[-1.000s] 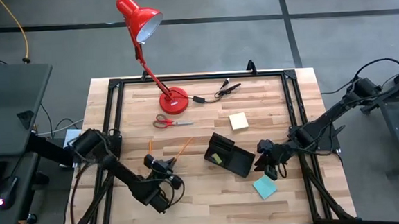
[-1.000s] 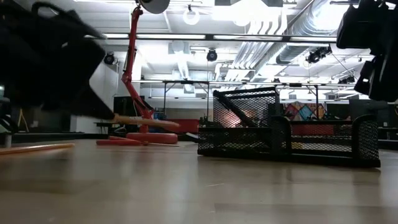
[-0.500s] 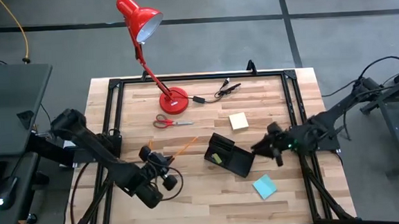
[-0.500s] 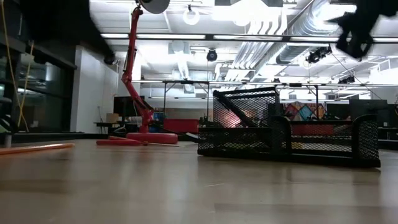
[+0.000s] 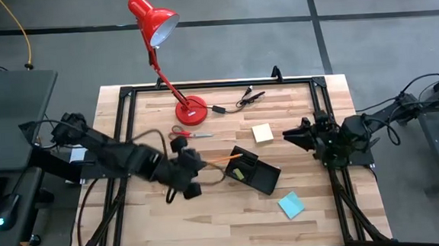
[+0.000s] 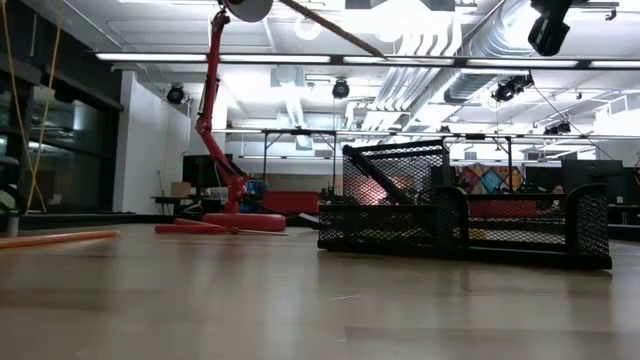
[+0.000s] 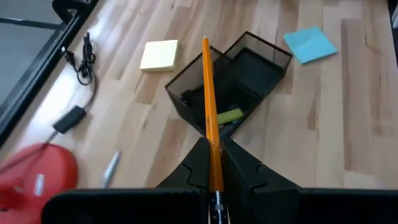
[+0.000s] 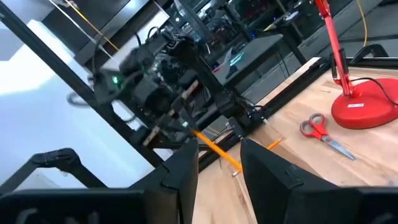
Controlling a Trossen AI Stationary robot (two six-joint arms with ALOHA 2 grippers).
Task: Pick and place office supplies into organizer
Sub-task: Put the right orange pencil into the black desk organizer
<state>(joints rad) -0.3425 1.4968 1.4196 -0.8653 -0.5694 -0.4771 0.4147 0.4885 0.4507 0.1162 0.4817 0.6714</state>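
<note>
My left gripper [image 5: 195,165] is shut on an orange pencil [image 5: 223,161] just left of the organizer [image 5: 254,172], a black mesh tray on the table's middle. The pencil's free end [image 7: 205,41] hangs above the organizer [image 7: 231,84], where a yellow-green item [image 7: 229,116] lies. My right gripper [image 5: 290,134] hovers open and holds nothing, right of the organizer and high in the low view [image 6: 550,28]. Another pencil [image 6: 55,238] lies flat on the table. Red-handled scissors [image 5: 188,133], a yellow pad [image 5: 263,132] and a blue pad [image 5: 291,205] rest flat on the wood. My left gripper pinches the pencil between its two fingers near the back end [image 7: 215,155]. The pencil runs along the fingers and sticks out far beyond their tips. The fingers slant down from the table's left toward the organizer. The pencil is lifted clear of the table.
A red desk lamp [image 5: 190,109] stands at the far side, with a black cable and clips [image 5: 241,101] beside its base. A black metal frame [image 5: 124,125] runs round the tabletop. Bare wood lies along the near edge.
My left gripper has risen from the table with the pencil, gone toward the right and far side up to the organizer, and rolled. The pencil is lifted clear and points over the organizer. My right gripper has risen, gone toward the far edge and tipped up to level.
</note>
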